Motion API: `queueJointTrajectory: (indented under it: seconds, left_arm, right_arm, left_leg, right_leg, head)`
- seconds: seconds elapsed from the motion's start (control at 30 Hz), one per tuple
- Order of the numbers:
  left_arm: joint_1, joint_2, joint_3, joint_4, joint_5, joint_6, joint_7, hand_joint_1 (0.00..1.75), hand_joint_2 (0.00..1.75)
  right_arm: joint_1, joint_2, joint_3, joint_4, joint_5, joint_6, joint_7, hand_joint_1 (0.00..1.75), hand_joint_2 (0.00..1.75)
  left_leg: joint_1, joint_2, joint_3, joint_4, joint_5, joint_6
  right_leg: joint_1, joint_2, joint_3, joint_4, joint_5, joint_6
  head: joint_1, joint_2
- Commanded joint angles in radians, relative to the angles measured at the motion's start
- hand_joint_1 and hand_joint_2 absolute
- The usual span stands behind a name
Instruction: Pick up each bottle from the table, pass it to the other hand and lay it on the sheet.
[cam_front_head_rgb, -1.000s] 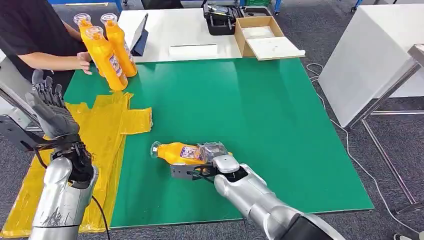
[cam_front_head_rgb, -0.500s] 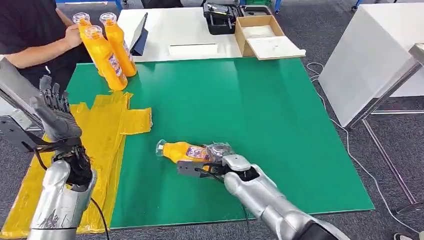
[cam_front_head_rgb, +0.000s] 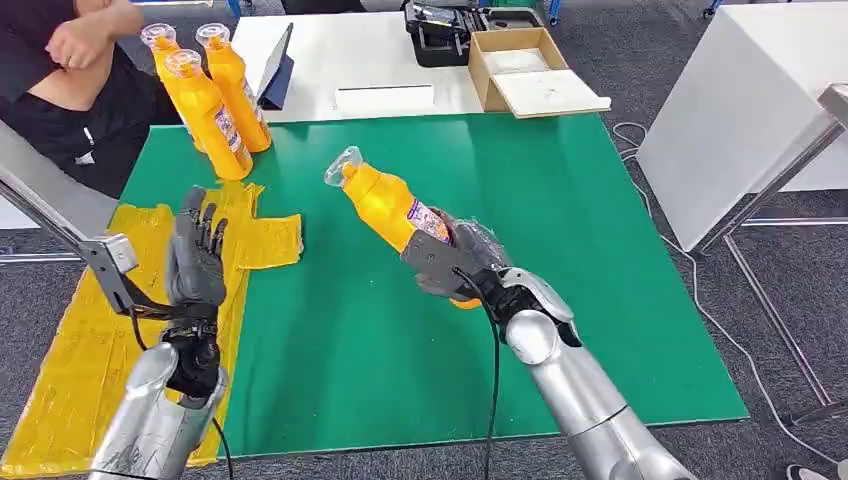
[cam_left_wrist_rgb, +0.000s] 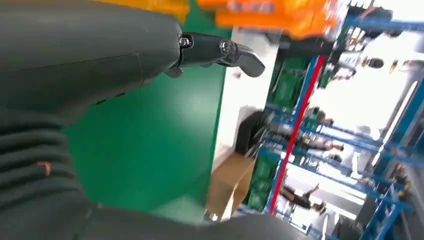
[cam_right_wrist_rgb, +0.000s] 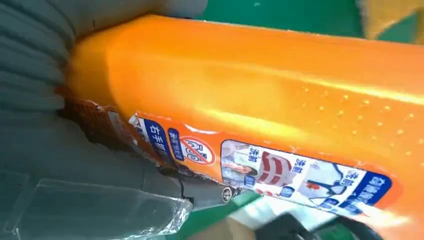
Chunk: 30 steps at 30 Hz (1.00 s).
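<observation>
Orange bottle (cam_front_head_rgb: 392, 207): held above the green table (cam_front_head_rgb: 560, 260), tilted, clear cap toward 11 o'clock, base gripped by the right hand (cam_front_head_rgb: 455, 262). Label visible in the right wrist view. Left hand (cam_front_head_rgb: 196, 258): raised at 9 o'clock of the bottle, fingers apart, holding nothing, over the yellow sheet (cam_front_head_rgb: 80, 350). Three upright orange bottles (cam_front_head_rgb: 205, 95): far left corner, at 11 o'clock. Person (cam_front_head_rgb: 60, 70): seated beside them. Cardboard box (cam_front_head_rgb: 520, 70): at 1 o'clock, on the white table.

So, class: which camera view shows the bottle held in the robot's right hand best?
The head view: it shows the whole held bottle, cap to base, tilted above the green table in the right hand. The right wrist view shows its orange side and label close up. The left wrist view shows blurred orange bottles, unidentifiable.
</observation>
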Motion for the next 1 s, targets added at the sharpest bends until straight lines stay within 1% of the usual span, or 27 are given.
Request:
queueJointTrajectory:
  seconds: [0.03, 0.4, 0.47, 0.5, 0.63, 0.7, 0.77, 0.9, 1.0]
  left_arm:
    - [-0.075, -0.049, -0.124, 0.06, 0.022, -0.033, 0.019, 0.0, 1.75]
    - [-0.082, -0.051, -0.127, 0.06, 0.019, -0.03, 0.023, 0.0, 1.75]
    - [-0.11, -0.069, -0.145, 0.062, 0.025, -0.042, 0.031, 0.0, 1.75]
    - [-0.123, -0.075, -0.157, 0.062, 0.026, -0.043, 0.037, 0.0, 1.75]
    - [-0.178, -0.1, -0.201, 0.05, 0.065, -0.043, 0.081, 0.0, 1.75]
    - [-0.192, -0.107, -0.213, 0.038, 0.105, -0.053, 0.117, 0.0, 1.75]
    - [-0.203, -0.113, -0.216, 0.034, 0.11, -0.047, 0.127, 0.0, 1.75]
    - [-0.185, -0.106, -0.225, 0.013, 0.131, -0.061, 0.142, 0.0, 1.75]
    - [-0.198, -0.109, -0.239, 0.001, 0.174, -0.072, 0.183, 0.0, 1.75]
  right_arm:
    - [-0.06, 0.035, 0.049, 0.084, 0.091, -0.1, 0.058, 1.75, 1.75]
    - [-0.069, 0.04, 0.05, 0.106, 0.103, -0.103, 0.063, 1.75, 1.75]
    - [-0.098, 0.067, 0.061, 0.17, 0.141, -0.104, 0.061, 1.75, 1.75]
    - [-0.12, 0.081, 0.075, 0.208, 0.162, -0.101, 0.054, 1.75, 1.75]
    - [-0.258, 0.181, 0.173, 0.441, 0.298, -0.113, 0.047, 1.75, 1.75]
    - [-0.291, 0.217, 0.211, 0.504, 0.345, -0.122, 0.053, 1.75, 1.75]
    - [-0.3, 0.234, 0.215, 0.518, 0.351, -0.125, 0.06, 1.75, 1.75]
    - [-0.297, 0.235, 0.238, 0.521, 0.372, -0.129, 0.051, 1.75, 1.75]
    - [-0.309, 0.26, 0.277, 0.527, 0.396, -0.132, 0.051, 1.75, 1.75]
  left_leg:
    - [0.0, -0.002, 0.001, 0.001, 0.0, -0.003]
    - [0.001, 0.0, 0.001, 0.0, -0.001, -0.003]
    - [0.001, 0.0, 0.002, 0.0, -0.001, -0.004]
    - [0.001, 0.0, 0.0, 0.001, -0.001, -0.003]
    - [0.001, 0.002, -0.001, 0.002, -0.001, -0.003]
    - [0.001, 0.004, 0.0, 0.002, -0.001, -0.004]
    - [0.001, 0.003, 0.0, 0.001, 0.0, -0.003]
    - [0.001, -0.001, 0.001, 0.001, 0.0, -0.003]
    - [0.001, 0.001, 0.0, 0.001, 0.0, -0.002]
  right_leg:
    - [0.0, -0.003, 0.002, 0.0, -0.001, -0.001]
    - [0.0, -0.002, 0.002, 0.0, -0.001, -0.001]
    - [0.0, -0.002, 0.003, 0.001, -0.001, -0.001]
    - [0.001, -0.002, 0.001, 0.001, -0.001, -0.001]
    - [0.0, 0.0, 0.0, 0.002, 0.0, -0.001]
    - [0.001, 0.002, 0.0, 0.003, 0.0, -0.001]
    - [0.001, 0.002, 0.0, 0.002, 0.0, -0.001]
    - [0.001, -0.002, 0.002, 0.001, -0.001, -0.001]
    - [0.001, 0.0, 0.001, 0.002, -0.001, 0.0]
  head:
    - [0.0, 0.0]
    - [0.0, 0.0]
    - [0.0, 0.0]
    - [0.0, 0.0]
    - [0.0, 0.0]
    - [0.0, 0.0]
    - [0.0, 0.0]
    - [0.0, 0.0]
    - [0.0, 0.0]
